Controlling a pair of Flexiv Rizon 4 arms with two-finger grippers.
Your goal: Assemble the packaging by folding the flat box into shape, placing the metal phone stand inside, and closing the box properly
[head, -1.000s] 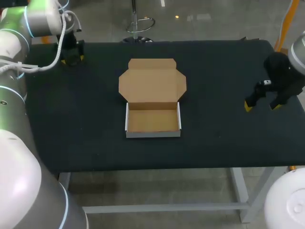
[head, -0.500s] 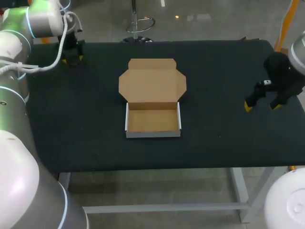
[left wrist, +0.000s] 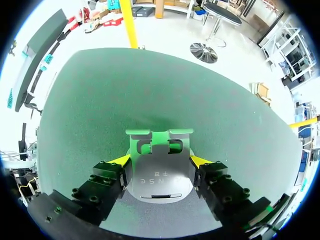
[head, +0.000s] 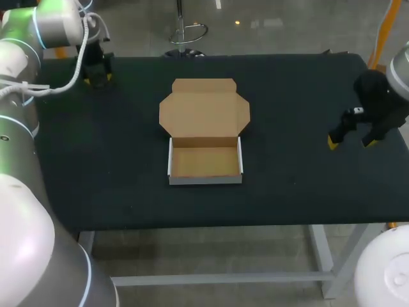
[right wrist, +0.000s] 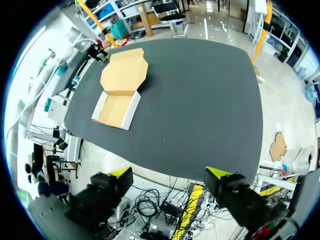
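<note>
The cardboard box lies mid-table, its tray folded up and its lid flap flat behind it; the tray is empty. The box shows far ahead of my right gripper in the right wrist view. My left gripper is at the far left corner of the table. In the left wrist view the gripper is shut on the grey metal phone stand, a yellow tip pressed against each side, and the stand rests on the tabletop. My right gripper hangs open and empty near the right edge.
The dark table carries nothing besides the box and the phone stand. Wide bare surface lies between the box and each gripper. The left gripper sits close to the table's far left edge.
My left arm has shifted only slightly at the far left corner. The box and the right arm have stayed where they were.
</note>
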